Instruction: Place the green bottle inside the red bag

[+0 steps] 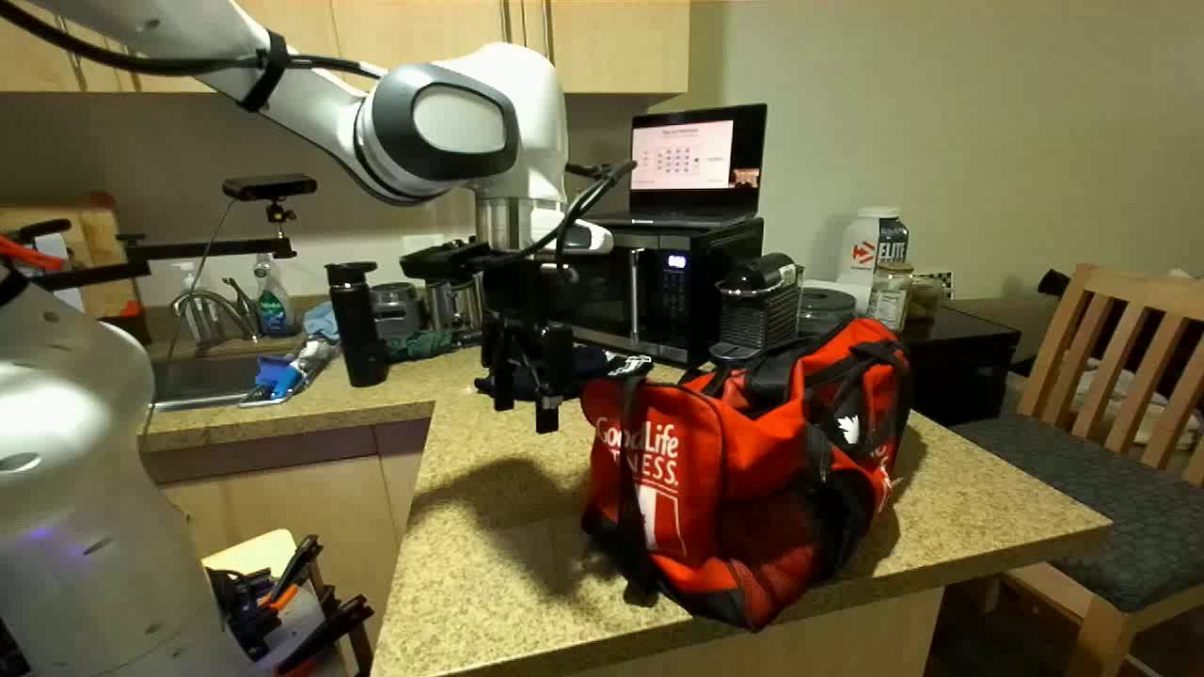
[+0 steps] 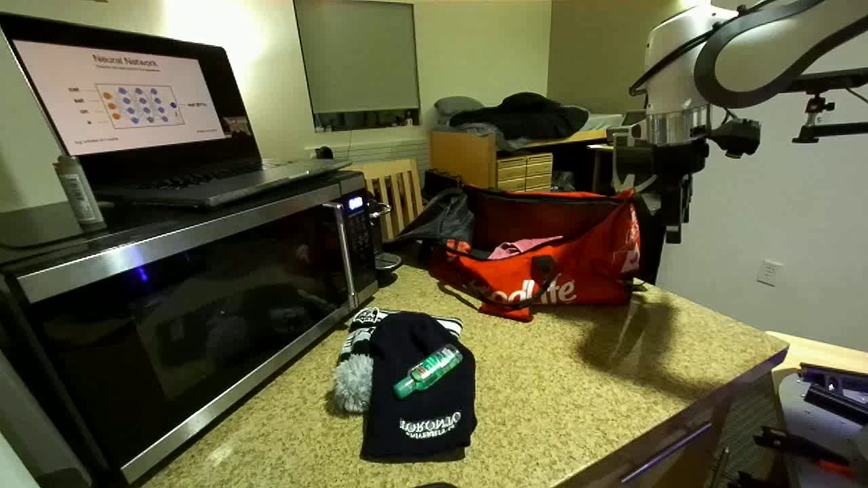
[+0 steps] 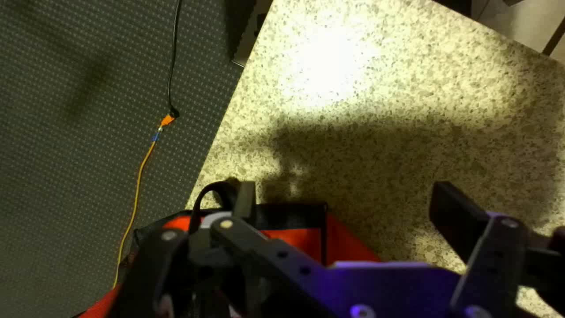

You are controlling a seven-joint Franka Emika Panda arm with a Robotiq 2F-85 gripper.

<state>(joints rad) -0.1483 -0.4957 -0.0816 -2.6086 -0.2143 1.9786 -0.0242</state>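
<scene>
The gripper (image 3: 344, 198) hangs, fingers (image 3: 457, 218) spread around nothing, just beside the lettered end of the red bag (image 1: 752, 451); in the wrist view a finger overlaps the bag, so whether the two touch is hard to say. The green bottle (image 2: 428, 370) lies well apart from the gripper and lower, sideways on a dark hat (image 2: 441, 396) whose soft cloth probably stops it rolling. The bag's mouth gapes, presumably to take the bottle easily. The bag reads GoodLife, the hat an upside-down TORONTO; ELITE marks a tub (image 1: 875, 246) well beyond the gripper.
</scene>
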